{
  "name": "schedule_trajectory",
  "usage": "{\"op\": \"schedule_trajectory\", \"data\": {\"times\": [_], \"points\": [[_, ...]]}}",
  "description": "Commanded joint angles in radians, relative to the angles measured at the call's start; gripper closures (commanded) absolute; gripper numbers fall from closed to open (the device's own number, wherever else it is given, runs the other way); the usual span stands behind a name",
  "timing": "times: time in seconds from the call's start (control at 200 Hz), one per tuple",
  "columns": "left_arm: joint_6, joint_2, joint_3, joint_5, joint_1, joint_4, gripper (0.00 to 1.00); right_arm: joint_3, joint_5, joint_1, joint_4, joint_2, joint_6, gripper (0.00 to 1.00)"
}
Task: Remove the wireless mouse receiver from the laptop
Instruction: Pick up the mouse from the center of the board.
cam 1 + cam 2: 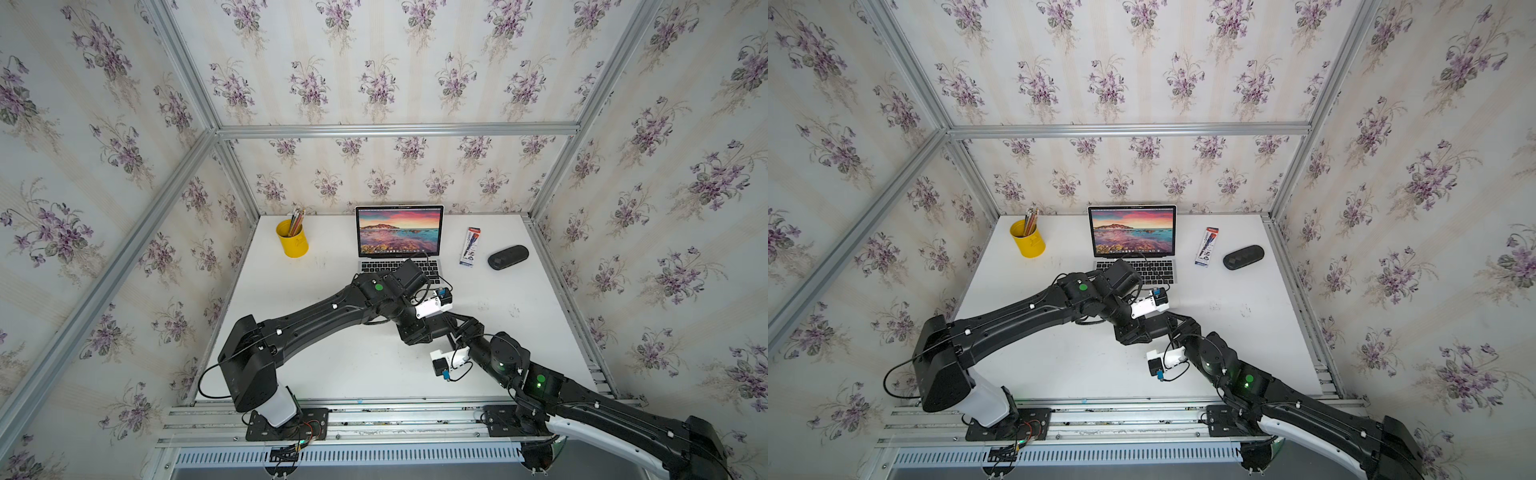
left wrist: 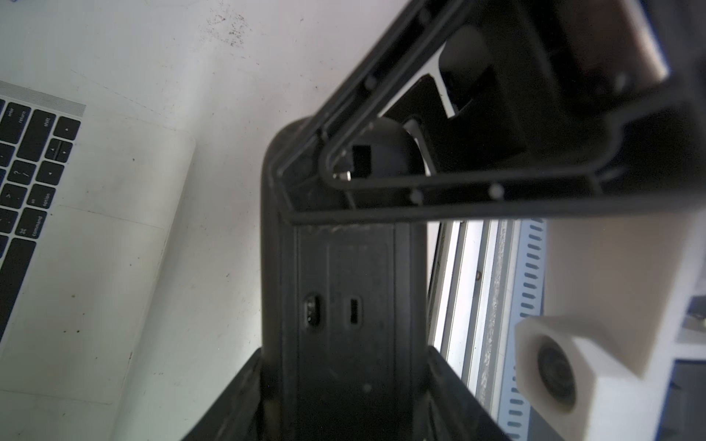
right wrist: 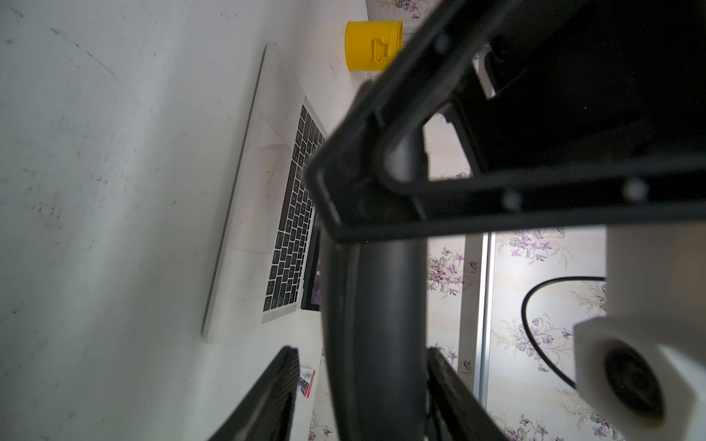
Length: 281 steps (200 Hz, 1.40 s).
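**Receiver by the mouse**

A tiny black, silver-tipped stub, apparently the receiver [image 2: 359, 160], shows at the mouse's [image 2: 363, 267] far end. The left gripper [image 2: 345, 349] clamps the mouse; the right gripper [image 3: 361, 349] straddles it loosely, above the tabletop's [image 1: 332, 365] middle, before the laptop [image 1: 399, 232].

A white counter [image 1: 340, 365], scuffed and speckled with dark marks, lies under the left gripper [image 1: 444, 323]. Far beyond the gripper rises a back wall [image 1: 395, 83] papered in pale stripes with purple flower sprays. The same paper covers the side walls [image 1: 62, 208] flanking it. Aluminium frame bars [image 1: 395, 130] edge the walls, and metal rails [image 1: 374, 419] run along the counter's edge behind the gripper. The light is soft and even.
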Motion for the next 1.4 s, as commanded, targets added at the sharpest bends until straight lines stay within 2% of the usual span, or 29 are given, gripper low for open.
{"op": "schedule_trajectory", "data": {"times": [0.0, 0.52, 1.399], "points": [[0.011, -0.01, 0.0, 0.013, 0.001, 0.02, 0.41, 0.004, 0.013, 0.004, -0.004, -0.003, 0.016, 0.47], [0.018, -0.025, 0.0, 0.001, 0.001, 0.022, 0.4, -0.008, 0.034, 0.01, -0.008, -0.032, 0.026, 0.51], [0.026, -0.011, 0.006, -0.016, 0.004, 0.036, 0.4, -0.001, 0.096, 0.053, 0.019, 0.007, 0.028, 0.69]]}}
